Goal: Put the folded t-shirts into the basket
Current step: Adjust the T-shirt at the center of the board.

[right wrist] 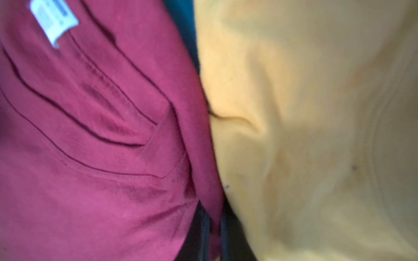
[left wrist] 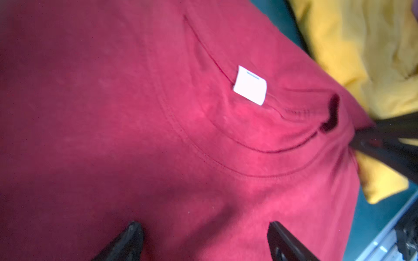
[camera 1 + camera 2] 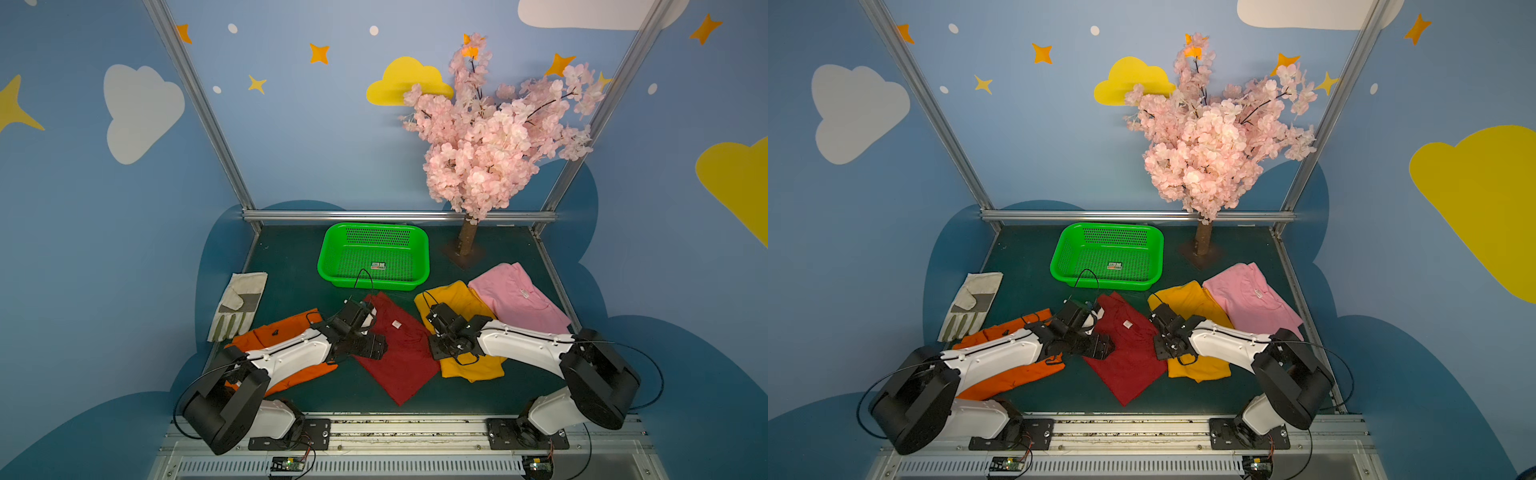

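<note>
- Both top views: left end effector (image 3: 362, 314) sits low over the far-left edge of the dark red t-shirt (image 3: 399, 357). The wrist hides the jaws here.
- Right end effector (image 3: 433, 319) is on that shirt's opposite edge, at the seam where it meets the yellow t-shirt (image 3: 457, 299).
- Basket (image 3: 323, 258) stands on the counter (image 3: 291, 257), beyond both end effectors and between them. All 4 shirts lie on the counter outside it.
- Orange t-shirt (image 3: 286, 332) lies behind the left end effector, under that arm. Glove (image 3: 239, 303) lies further outboard.
- Pink t-shirt (image 3: 515, 299) lies outboard of the right end effector and overlaps the yellow one.
- Left wrist: left end effector (image 2: 203, 226) is released, its 2 fingers (image 2: 131, 237) spread wide with dark red cloth filling the gap. Contact can't be confirmed.
- White neck label (image 2: 250, 85) lies ahead of it. At the far edge the right end effector bites the cloth, and wrinkles run toward it.
- Right wrist: right end effector (image 1: 214, 239) is clenched on the dark red t-shirt's edge, with a red fold running down between the 2 dark fingers. The yellow t-shirt touches it alongside.
</note>
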Motion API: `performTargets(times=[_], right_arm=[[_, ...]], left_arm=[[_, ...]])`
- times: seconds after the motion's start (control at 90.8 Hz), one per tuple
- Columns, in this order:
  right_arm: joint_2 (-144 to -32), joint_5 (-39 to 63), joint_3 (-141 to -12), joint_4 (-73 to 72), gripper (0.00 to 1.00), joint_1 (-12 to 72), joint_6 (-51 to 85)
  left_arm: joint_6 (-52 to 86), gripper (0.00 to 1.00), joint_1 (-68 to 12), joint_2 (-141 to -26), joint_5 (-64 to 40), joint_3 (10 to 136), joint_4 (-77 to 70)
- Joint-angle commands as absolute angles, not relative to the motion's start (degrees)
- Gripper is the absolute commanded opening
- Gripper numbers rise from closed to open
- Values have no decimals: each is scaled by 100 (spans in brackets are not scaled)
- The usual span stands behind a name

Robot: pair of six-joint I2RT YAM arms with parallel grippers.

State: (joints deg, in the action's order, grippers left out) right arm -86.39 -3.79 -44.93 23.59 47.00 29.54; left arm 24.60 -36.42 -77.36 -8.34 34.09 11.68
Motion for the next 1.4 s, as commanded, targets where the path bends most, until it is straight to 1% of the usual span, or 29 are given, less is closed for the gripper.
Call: performTargets(times=[0.0,0.044,0.209,0.363,0.441,0.529,0.606,0.782,0.859,0.98,1.046,1.145,1.189,1.256,1.388], right_arm=[[-8472,186,-4656,2231,2,4383,2448],[-8458,389,-4762,2288,0,4262,2288],[-8548,1342,-5312,2625,0,4122,1678],[-8713,2287,-5688,2433,0,4180,1670],[-8701,2491,-5801,2391,0,4211,1742],[-8611,2469,-5957,2674,0,4129,1658],[-8531,2257,-6109,3274,0,3954,1449],[-8738,2014,-6198,4255,0,3158,956],[-8976,1885,-6316,4409,0,2957,795],[-9361,1951,-6527,4284,0,2790,721],[-9566,1997,-6654,4221,0,2719,691],[-9788,2067,-6710,4125,8,2581,665],[-9861,2090,-6708,4094,11,2546,662],[-9931,2098,-6695,4078,16,2523,619],[-9929,2085,-6590,4000,30,2506,559]], left_arm=[[2839,89,-3786,-7578,-1253,3110,1374],[2850,89,-3796,-7480,-1319,3071,1347],[2847,89,-3797,-7185,-1309,2963,1487],[2912,89,-3801,-6854,-1072,2748,1474],[2885,89,-3801,-6803,-973,2729,1472],[2866,89,-3801,-6851,-1025,2738,1411],[2842,88,-3848,-6893,-1172,2750,1303],[2874,87,-4302,-7098,-1488,2815,859],[2951,87,-4564,-7377,-1683,2940,679],[2996,87,-5066,-7867,-1803,3278,562],[2991,88,-5187,-7993,-1821,3422,557],[2883,88,-5150,-7832,-1492,3573,738],[2872,89,-5076,-7699,-1135,3666,915],[2780,89,-4835,-7513,-843,3788,1149],[2620,88,-4275,-7210,-333,3834,1257]])
